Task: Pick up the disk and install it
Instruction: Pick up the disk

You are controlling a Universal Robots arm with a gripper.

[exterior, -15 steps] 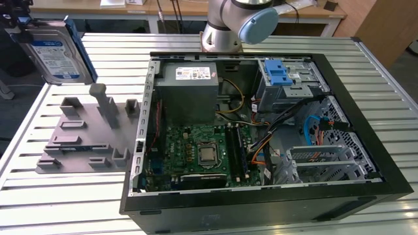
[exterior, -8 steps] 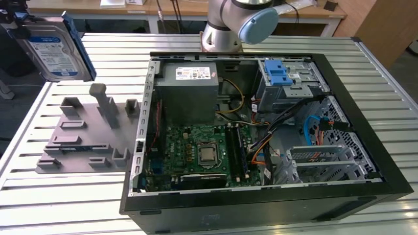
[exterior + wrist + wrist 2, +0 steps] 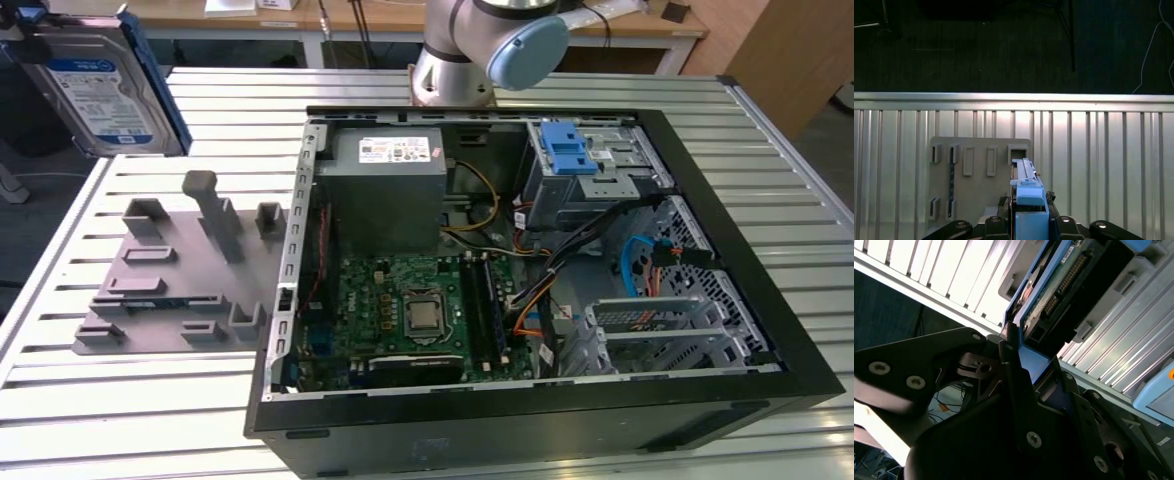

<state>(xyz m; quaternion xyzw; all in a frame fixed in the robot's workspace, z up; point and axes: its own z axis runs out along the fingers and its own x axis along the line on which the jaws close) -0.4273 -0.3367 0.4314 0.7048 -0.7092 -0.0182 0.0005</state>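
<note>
The disk, a silver hard drive with a white-and-blue label and blue side rails, hangs upright in the air at the exterior view's far left, above the slatted table. My gripper is shut on it. In the first wrist view the disk is seen edge-on, sticking out from between the dark fingers. The second wrist view shows my gripper clamped on the blue rail, with the disk's green circuit board and connector beyond it.
A grey holder plate with upright posts and slots lies on the table below the disk, also seen in the first wrist view. The open computer case lies to the exterior view's right, with a power supply, motherboard and blue-latched drive cage.
</note>
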